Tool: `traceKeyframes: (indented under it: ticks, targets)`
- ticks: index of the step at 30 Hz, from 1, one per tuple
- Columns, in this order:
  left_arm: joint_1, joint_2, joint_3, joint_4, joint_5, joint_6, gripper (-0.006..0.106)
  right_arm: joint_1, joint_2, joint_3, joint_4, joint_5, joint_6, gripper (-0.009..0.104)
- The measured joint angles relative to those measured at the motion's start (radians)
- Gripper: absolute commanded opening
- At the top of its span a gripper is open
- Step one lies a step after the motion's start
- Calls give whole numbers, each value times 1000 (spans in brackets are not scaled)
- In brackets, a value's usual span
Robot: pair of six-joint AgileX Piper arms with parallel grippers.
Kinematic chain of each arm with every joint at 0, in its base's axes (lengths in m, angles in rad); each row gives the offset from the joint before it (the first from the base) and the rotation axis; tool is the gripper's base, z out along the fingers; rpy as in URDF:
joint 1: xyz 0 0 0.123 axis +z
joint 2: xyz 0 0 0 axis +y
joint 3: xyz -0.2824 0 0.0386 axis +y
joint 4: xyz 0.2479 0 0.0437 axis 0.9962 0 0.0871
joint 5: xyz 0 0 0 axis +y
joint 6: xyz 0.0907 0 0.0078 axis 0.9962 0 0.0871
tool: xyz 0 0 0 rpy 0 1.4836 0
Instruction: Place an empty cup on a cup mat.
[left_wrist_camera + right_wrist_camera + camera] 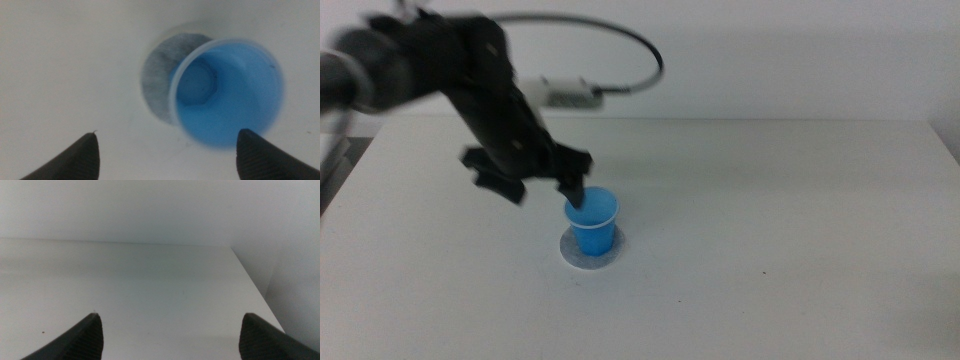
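Note:
The blue cup (592, 222) stands upright on the grey cup mat (590, 253) near the middle of the table. It is empty, as the left wrist view shows: the cup (227, 92) sits on the mat (160, 75), which sticks out on one side. My left gripper (542, 187) is open just above and to the left of the cup's rim, one jaw close over the rim; the cup is not between its jaws (167, 155). My right gripper (170, 335) is open over bare table, out of the middle view.
The white table (770, 200) runs to a pale wall at the back. A grey cable (620, 40) loops above the left arm. The right wrist view shows the table's far edge and corner (232, 250).

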Motion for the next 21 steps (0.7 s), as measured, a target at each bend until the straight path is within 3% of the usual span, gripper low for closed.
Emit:
traceKeyframes:
  ticks: [4, 11, 21]
  targets:
    - [18, -208, 50, 94, -4, -50, 94, 0, 0, 0, 0, 0, 0, 93]
    - [18, -663, 333, 280, -63, -169, 94, 0, 0, 0, 0, 0, 0, 93]
    - [19, -1140, 709, 309, -257, -174, 94, 0, 0, 0, 0, 0, 0, 93]
